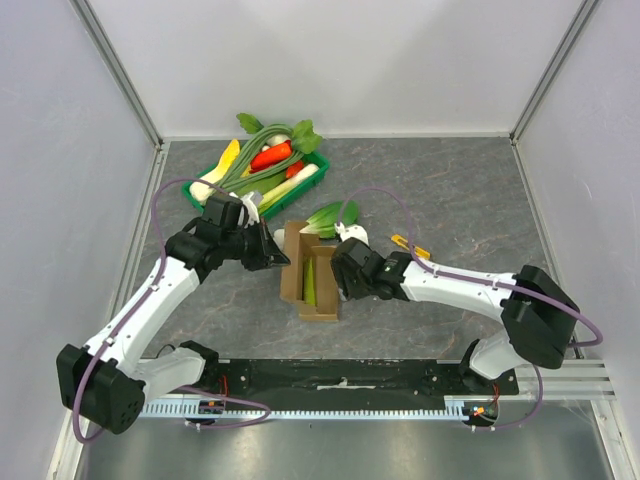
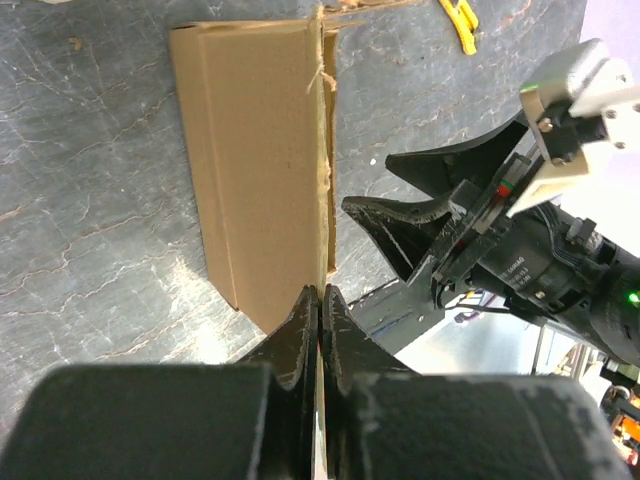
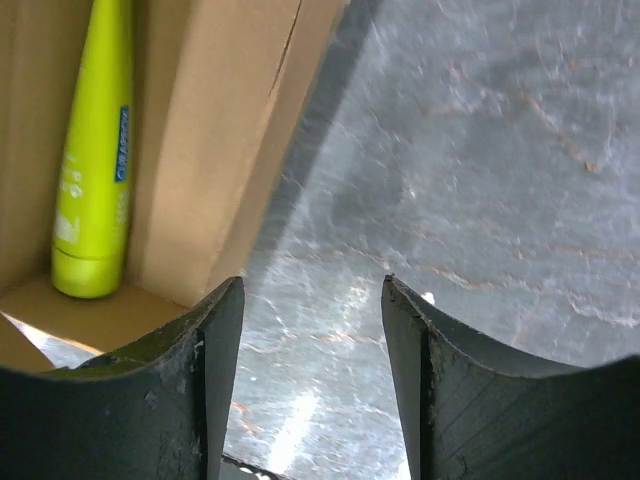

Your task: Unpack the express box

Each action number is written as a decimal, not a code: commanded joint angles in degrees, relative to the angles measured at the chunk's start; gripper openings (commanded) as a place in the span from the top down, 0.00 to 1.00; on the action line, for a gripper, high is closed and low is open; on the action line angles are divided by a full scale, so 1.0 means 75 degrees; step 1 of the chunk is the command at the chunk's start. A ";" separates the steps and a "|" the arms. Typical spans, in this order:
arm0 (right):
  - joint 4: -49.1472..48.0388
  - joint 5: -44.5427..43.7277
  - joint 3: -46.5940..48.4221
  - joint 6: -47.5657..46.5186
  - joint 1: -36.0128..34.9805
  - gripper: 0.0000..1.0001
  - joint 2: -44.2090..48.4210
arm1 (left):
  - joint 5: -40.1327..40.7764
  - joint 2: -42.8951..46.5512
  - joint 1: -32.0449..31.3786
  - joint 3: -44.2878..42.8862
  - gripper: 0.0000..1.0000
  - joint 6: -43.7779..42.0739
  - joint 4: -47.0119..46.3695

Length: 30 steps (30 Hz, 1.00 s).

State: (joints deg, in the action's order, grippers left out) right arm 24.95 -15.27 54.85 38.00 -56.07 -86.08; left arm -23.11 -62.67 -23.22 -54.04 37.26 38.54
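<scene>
The express box (image 1: 322, 300) is a small brown carton lying open at the table's middle. A yellow-green bottle (image 1: 309, 283) lies inside it, and the right wrist view shows the bottle (image 3: 95, 150) against the carton's inner wall (image 3: 215, 130). My left gripper (image 1: 283, 260) is at the box's left side, shut on the thin edge of its left flap (image 2: 260, 170); the jaws (image 2: 320, 300) pinch the cardboard. My right gripper (image 1: 343, 280) hangs just right of the box. It stands open (image 3: 312, 290) over bare table with nothing between its fingers.
A green tray (image 1: 322, 160) full of vegetables stands at the back left. A bok choy (image 1: 330, 215) lies just behind the box. A small yellow-orange clip (image 1: 410, 245) lies right of it. Enclosure walls close in on the left, back and right; the arm bases' rail (image 1: 340, 380) runs along the near edge.
</scene>
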 commanded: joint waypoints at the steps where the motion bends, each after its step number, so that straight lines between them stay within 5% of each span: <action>1: 0.0259 -0.0565 -0.0223 0.0441 0.0012 0.37 0.0415 | -0.0352 0.0130 0.0014 -0.0318 0.98 -0.0572 0.0227; 10: -0.0056 -0.0485 0.0725 -0.0015 0.0000 0.36 0.1166 | -0.0025 0.0200 0.0014 -0.0377 0.94 -0.0737 0.0579; 20: -0.0397 0.0535 0.1323 -0.0285 -0.0199 0.38 -0.0427 | 0.0492 0.0727 0.0026 0.0127 0.88 -0.0059 0.0943; 30: -0.0889 0.1484 0.1147 -0.0215 -0.0269 0.43 -0.1447 | 0.0750 0.1208 0.0038 0.0631 0.98 0.0247 0.1001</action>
State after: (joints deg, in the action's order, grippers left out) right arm 21.80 -7.62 63.31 36.38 -57.56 -95.77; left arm -18.28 -54.68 -23.18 -50.65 36.97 45.76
